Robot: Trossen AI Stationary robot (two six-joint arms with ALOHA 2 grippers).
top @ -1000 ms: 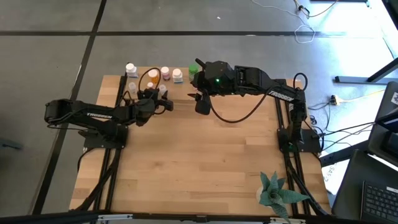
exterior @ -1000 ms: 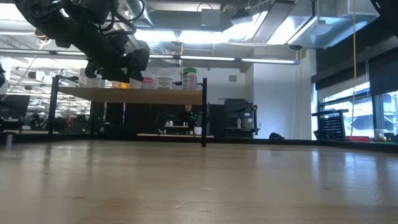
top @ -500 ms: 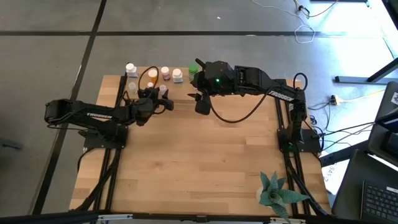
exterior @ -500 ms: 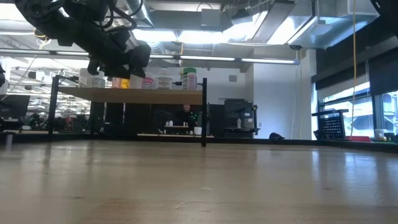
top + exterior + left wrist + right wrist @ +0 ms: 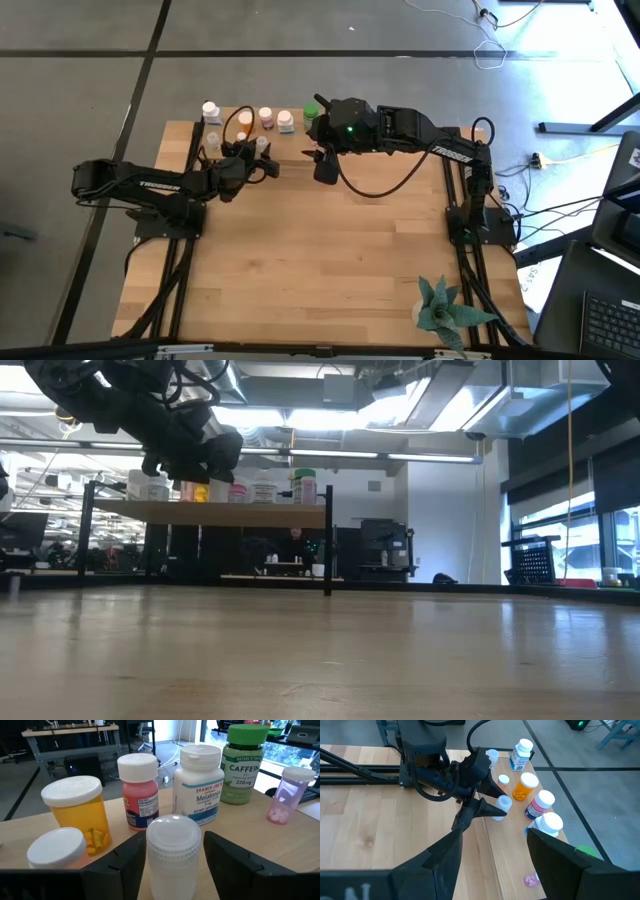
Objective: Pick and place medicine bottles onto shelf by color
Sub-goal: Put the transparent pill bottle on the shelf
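The shelf [image 5: 285,147] stands at the table's far left, with several medicine bottles upright on it. The left wrist view shows an orange bottle [image 5: 80,815], a pink one [image 5: 139,790], a white one [image 5: 201,782], the green one [image 5: 244,762] and a small clear one with pink pills [image 5: 289,795]. My left gripper [image 5: 174,870] is open over the shelf. Its fingers stand on either side of a clear white-capped bottle [image 5: 173,850], and a sliver of wood shows beside one finger. My right gripper [image 5: 492,870] hovers open above the table by the shelf's right end [image 5: 324,168].
A green spiky plant [image 5: 445,310] sits at the table's near right corner. Another white cap [image 5: 55,851] stands close beside my left gripper. The wide wooden tabletop [image 5: 320,260] lies between the arms and the near edge. The shelf's black posts [image 5: 328,540] rise from the table.
My left gripper has risen a little above the shelf top. More of the orange bottle shows under it in the low view. My right arm has kept still.
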